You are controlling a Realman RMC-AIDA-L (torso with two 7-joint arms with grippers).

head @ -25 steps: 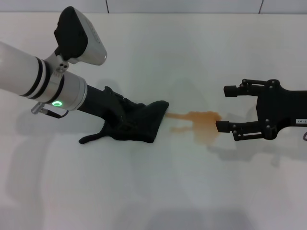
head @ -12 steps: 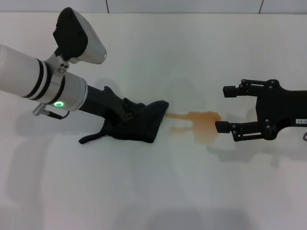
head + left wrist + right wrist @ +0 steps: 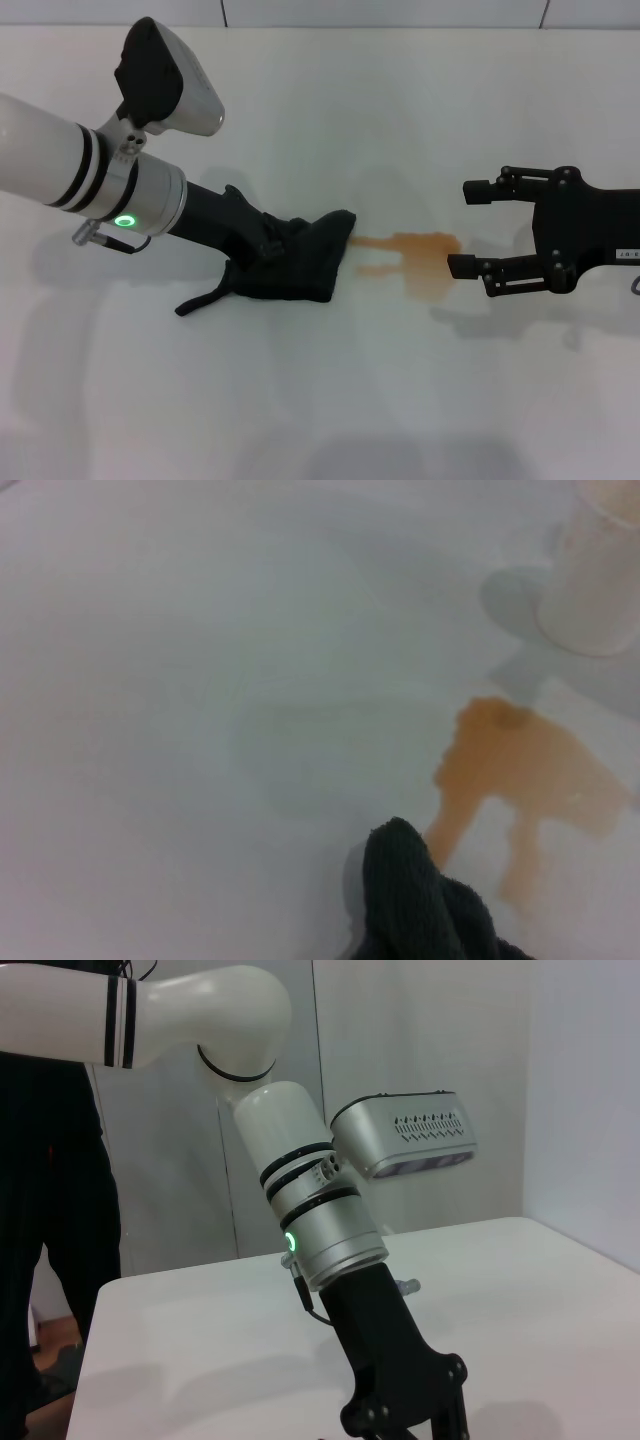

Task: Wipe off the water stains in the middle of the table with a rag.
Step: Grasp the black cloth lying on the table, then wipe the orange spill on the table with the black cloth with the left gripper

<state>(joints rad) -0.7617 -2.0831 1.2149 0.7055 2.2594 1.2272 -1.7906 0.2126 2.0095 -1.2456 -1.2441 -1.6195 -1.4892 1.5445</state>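
white table (image 3: 320, 400); left gripper (image 3: 275, 255) grips rag (image 3: 300, 265) beside water stains (image 3: 420, 260)

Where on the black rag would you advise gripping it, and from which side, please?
Grip the bunched, raised middle of the rag, coming from the robot's left, as the left gripper does; it now grips the rag. The folds give bulk there, while the thin tail is flat. That side also points the rag's tip at the water stains.

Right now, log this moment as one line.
left gripper: shut on rag | rag edge at water stains | right gripper: open, idle beside stains
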